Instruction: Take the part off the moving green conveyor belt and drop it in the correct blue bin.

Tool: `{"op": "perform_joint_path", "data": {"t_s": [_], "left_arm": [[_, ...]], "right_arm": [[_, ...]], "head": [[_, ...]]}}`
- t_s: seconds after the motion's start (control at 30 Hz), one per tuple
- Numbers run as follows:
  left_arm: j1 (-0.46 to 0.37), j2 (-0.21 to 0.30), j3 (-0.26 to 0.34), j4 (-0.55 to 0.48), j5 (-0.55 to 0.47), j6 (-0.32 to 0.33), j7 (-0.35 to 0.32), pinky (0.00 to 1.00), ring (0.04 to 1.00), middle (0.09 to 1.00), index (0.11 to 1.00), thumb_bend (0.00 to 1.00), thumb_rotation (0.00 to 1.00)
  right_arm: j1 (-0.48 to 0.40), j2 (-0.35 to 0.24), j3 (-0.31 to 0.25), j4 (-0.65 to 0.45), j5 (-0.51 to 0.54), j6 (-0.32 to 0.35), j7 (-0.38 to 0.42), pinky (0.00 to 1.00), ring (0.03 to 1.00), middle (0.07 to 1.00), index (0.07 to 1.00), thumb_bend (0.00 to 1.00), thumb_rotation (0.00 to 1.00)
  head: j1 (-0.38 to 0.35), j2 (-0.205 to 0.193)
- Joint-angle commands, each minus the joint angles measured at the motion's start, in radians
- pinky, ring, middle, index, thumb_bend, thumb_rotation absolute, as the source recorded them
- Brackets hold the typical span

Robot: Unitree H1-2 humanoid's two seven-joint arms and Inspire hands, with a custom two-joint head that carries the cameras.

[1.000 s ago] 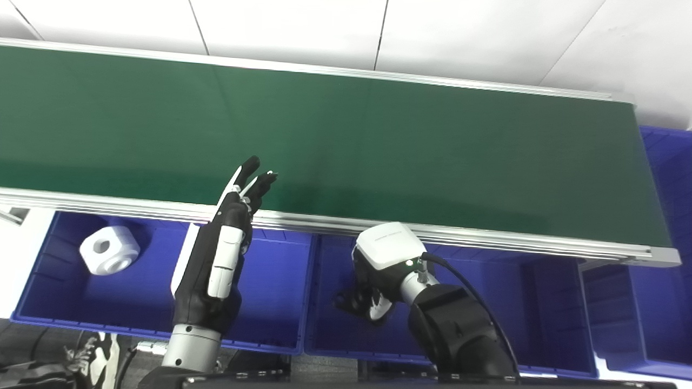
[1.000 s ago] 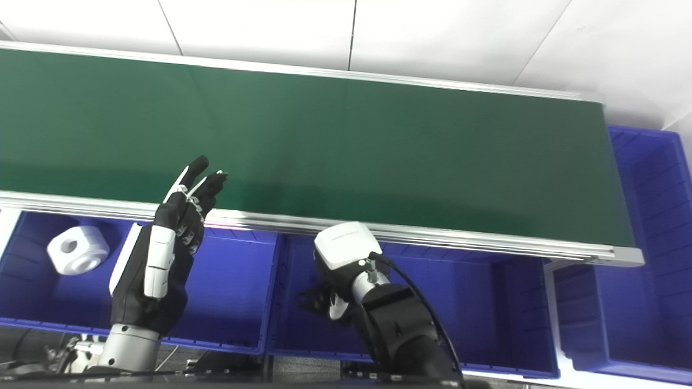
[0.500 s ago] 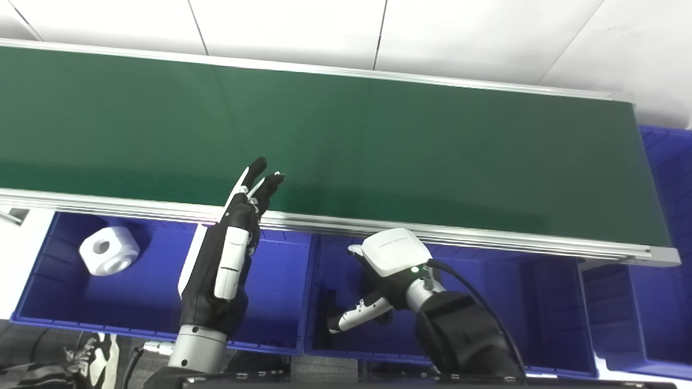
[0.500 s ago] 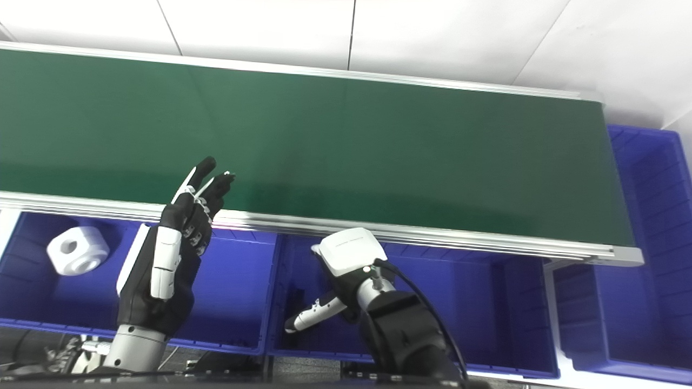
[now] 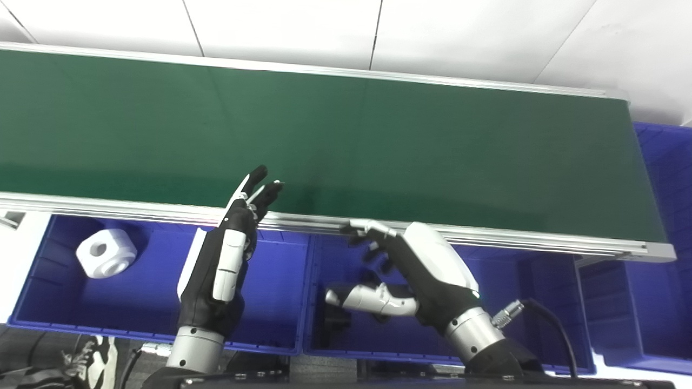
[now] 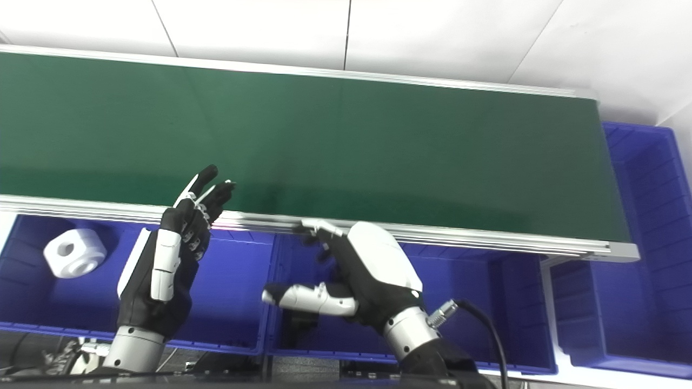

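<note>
No text, label, brand, number or sign can be read anywhere in either view. The belt (image 5: 346,135), the bins (image 5: 270,302) and both hands carry no legible markings.

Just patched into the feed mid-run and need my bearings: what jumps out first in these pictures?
The long green conveyor belt fills the upper picture, with no part visible on it. In front of it, both robot hands are open above the blue bins: the left robot hand points its fingers up at the belt's near rail, and the right robot hand spreads over the middle bin. A white blocky part with a round hole lies in the left bin.
</note>
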Motion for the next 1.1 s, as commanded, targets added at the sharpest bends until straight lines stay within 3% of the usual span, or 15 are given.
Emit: {"op": "perform_joint_path", "data": {"t_s": [0.0,0.07,0.13,0.37,0.5,0.67,0.8,0.9,1.07], "left_arm": [[0.005,0.027,0.028,0.0,-0.025,-0.101,-0.015,1.0,0.985,0.944,0.953,0.6,1.0],[0.004,0.037,0.037,0.02,-0.015,-0.124,-0.019,1.0,0.997,0.968,0.963,0.6,1.0],[0.002,0.041,0.044,0.039,-0.007,-0.145,-0.018,1.0,1.0,0.985,0.969,0.6,1.0],[-0.021,0.053,0.062,0.136,0.021,-0.256,-0.015,1.0,1.0,1.0,0.996,0.59,1.0],[-0.022,0.057,0.072,0.181,0.022,-0.304,-0.018,1.0,1.0,1.0,1.0,0.55,1.0],[-0.018,0.053,0.079,0.244,0.029,-0.412,-0.009,1.0,1.0,1.0,1.0,0.54,1.0],[-0.01,0.019,0.089,0.291,0.043,-0.499,0.021,1.0,1.0,1.0,1.0,0.53,1.0],[-0.013,-0.013,0.095,0.33,0.047,-0.573,0.043,1.0,0.974,0.97,0.967,0.47,1.0],[0.0,-0.042,0.098,0.35,0.048,-0.609,0.046,1.0,0.978,0.965,0.953,0.45,1.0]], "right_arm": [[0.379,0.234,0.185,0.239,0.484,-0.363,-0.631,0.77,0.806,0.846,0.872,0.81,1.0],[0.328,0.234,0.129,0.334,0.501,-0.464,-0.716,0.82,0.858,0.886,0.904,0.78,1.0],[0.286,0.234,0.086,0.411,0.51,-0.523,-0.772,0.88,0.9,0.925,0.936,0.76,1.0],[0.201,0.212,0.057,0.613,0.526,-0.652,-0.927,0.98,0.962,0.983,0.987,0.77,1.0],[0.172,0.172,0.083,0.654,0.539,-0.654,-0.971,0.99,0.975,0.996,0.997,0.77,1.0],[0.149,0.124,0.123,0.684,0.531,-0.659,-0.998,0.96,0.989,1.0,0.997,0.75,1.0],[0.146,0.103,0.139,0.683,0.518,-0.639,-0.998,0.96,0.995,1.0,0.999,0.73,1.0],[0.148,0.098,0.146,0.683,0.52,-0.637,-1.0,0.97,0.991,1.0,0.999,0.71,1.0],[0.153,0.095,0.152,0.681,0.526,-0.628,-1.001,0.96,0.987,1.0,0.999,0.69,1.0]], "head": [[-0.008,-0.021],[-0.014,-0.044],[-0.02,-0.062],[-0.048,-0.14],[-0.061,-0.177],[-0.061,-0.214],[-0.056,-0.218],[-0.061,-0.217],[-0.06,-0.226]]}}
